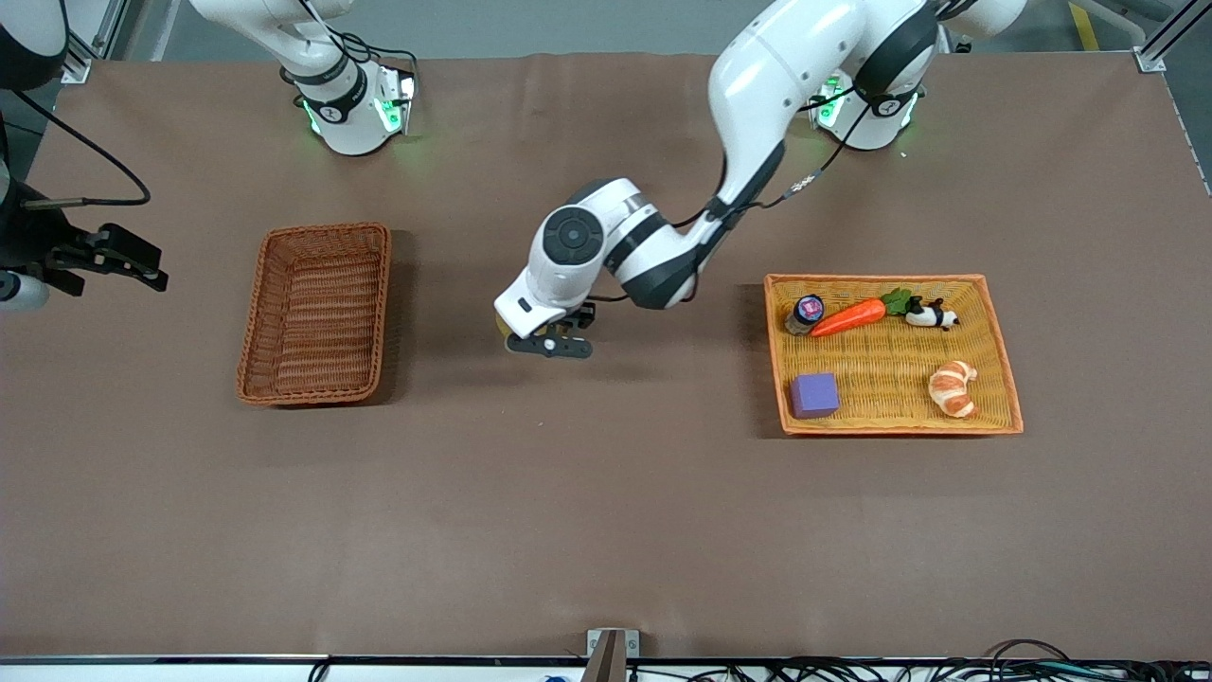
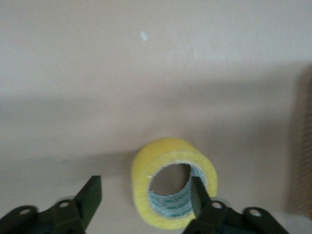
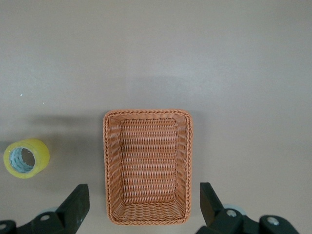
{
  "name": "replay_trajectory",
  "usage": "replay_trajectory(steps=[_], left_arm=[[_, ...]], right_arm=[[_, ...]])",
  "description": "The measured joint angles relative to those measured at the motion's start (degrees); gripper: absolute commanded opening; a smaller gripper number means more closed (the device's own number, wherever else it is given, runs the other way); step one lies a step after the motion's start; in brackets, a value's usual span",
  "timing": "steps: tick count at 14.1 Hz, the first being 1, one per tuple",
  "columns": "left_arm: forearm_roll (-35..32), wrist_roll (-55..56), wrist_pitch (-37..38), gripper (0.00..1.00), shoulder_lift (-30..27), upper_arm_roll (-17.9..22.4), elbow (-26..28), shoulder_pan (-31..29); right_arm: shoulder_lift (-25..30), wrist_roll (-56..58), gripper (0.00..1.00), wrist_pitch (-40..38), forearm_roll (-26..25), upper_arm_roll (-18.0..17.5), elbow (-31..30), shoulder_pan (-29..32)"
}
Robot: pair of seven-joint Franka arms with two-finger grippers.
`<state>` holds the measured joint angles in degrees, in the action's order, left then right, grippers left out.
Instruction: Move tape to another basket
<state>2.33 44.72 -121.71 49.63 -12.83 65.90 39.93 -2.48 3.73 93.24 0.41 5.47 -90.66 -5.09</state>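
The tape [image 2: 168, 161], a yellowish roll with a grey core, lies flat on the brown table between the two baskets. Only a yellow sliver of it [image 1: 500, 325] shows under the left arm's hand. My left gripper [image 1: 549, 346] hangs just over it, open [image 2: 145, 195], with one finger [image 2: 199, 195] in line with the roll's hole and the other clear of it. The tape also shows in the right wrist view [image 3: 27, 158]. The reddish-brown basket [image 1: 317, 313] is empty. My right gripper [image 1: 151, 270] waits in the air at the right arm's end, open [image 3: 144, 204], looking down on the basket [image 3: 148, 165].
The orange-yellow tray [image 1: 890, 279] lies toward the left arm's end. It holds a purple cube [image 1: 814, 395], a carrot [image 1: 847, 317], a croissant [image 1: 953, 386], a small jar [image 1: 807, 313] and a panda toy [image 1: 933, 315].
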Motion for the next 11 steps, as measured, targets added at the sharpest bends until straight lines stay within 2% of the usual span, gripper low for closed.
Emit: replay_trajectory(steps=[4, 7, 10, 11], left_arm=[[0.0, -3.0, 15.4, 1.0, -11.4, 0.1, 1.0, -9.2], [0.0, -6.3, 16.5, 1.0, -21.2, 0.2, 8.2, -17.1], [0.0, -12.9, 16.5, 1.0, -29.0, -0.8, 15.7, -24.8], [-0.1, -14.7, 16.5, 1.0, -31.3, -1.0, 18.0, -27.2]], right_arm=[[-1.2, -1.5, 1.0, 8.7, 0.1, -5.6, -7.4, -1.6], [-2.3, -11.3, 1.0, 16.8, 0.1, -13.1, -14.1, -2.8], [-5.4, -25.1, 1.0, 21.6, 0.0, -22.3, -17.6, -4.4], [-7.0, -29.4, 1.0, 24.6, -0.3, -24.5, -18.9, -5.4]])
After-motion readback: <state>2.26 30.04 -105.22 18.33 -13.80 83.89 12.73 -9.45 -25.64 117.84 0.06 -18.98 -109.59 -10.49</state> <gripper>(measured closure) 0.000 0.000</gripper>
